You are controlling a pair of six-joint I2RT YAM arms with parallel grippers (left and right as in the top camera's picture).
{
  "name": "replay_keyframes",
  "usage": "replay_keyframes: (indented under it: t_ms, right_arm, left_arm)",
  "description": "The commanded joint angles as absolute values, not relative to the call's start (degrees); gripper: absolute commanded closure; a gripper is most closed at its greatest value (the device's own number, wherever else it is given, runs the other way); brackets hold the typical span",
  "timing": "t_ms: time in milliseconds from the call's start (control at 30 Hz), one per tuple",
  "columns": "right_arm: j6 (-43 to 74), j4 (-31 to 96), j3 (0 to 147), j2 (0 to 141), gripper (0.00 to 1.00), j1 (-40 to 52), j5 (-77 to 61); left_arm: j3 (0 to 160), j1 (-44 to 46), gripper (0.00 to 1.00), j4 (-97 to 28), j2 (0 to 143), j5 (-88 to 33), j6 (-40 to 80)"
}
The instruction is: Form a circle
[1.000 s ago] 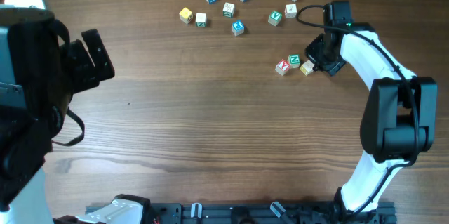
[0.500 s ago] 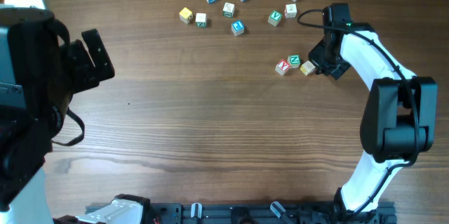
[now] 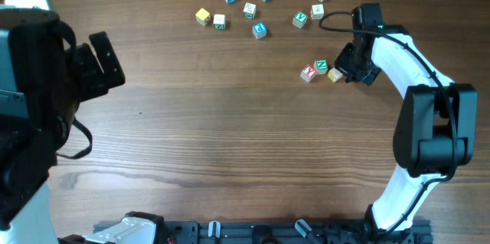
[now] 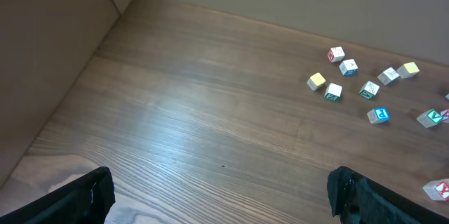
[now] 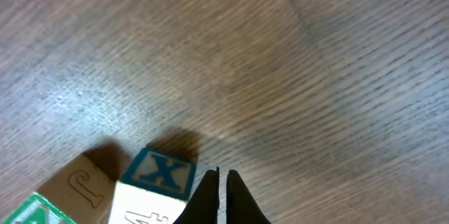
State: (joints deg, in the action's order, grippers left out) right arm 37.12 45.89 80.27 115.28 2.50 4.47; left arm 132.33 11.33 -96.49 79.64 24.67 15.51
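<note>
- Overhead, the row (image 3: 321, 68) that stands for the circle lies on the right side of the table (image 3: 230, 137), just left of the right gripper (image 3: 347, 72). It reads red cube (image 3: 308, 73), green cube (image 3: 321, 66), tan cube (image 3: 334, 75), each close against the next.
- The row is a short bent line, not a closed ring. Its long axis runs left to right across the table. The green cube sits slightly farther back, so the bend opens toward the near edge.
- Only the right wrist view shows the tan cube to be an X cube (image 5: 165, 171), with a blue X on its side face, between the green cube and the fingertips. Overhead, that cube is in sight just left of the gripper.
- The right wrist view also shows a carved letter on the green cube's side, not readable from overhead. The red cube falls outside this view.
- The right gripper's jaws are pinched to a sliver with nothing between them. The tips are low at the wood, just beside the X cube's right edge. Whether they touch it cannot be told.
- The left wrist view shows the left gripper (image 4: 217, 194) spread wide and empty, with one finger at each lower corner over bare wood, well apart from every cube.
- Eleven loose cubes (image 3: 249, 9) lie scattered along the far edge, behind and left of the row and apart from it.
</note>
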Motion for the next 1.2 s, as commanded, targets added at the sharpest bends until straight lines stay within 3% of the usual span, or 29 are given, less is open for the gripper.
replay_keyframes:
  t_ms: [0, 1167]
  right_arm:
    - [35.29, 46.65, 79.79, 115.09, 0.94, 2.17, 3.44]
    - [34.48, 49.5, 79.79, 115.09, 0.96, 2.17, -5.72]
  left_arm:
    - [132.31, 11.07, 0.0, -96.49, 79.66, 25.58, 15.4]
    - [132.31, 11.07, 0.0, -96.49, 79.66, 25.58, 15.4]
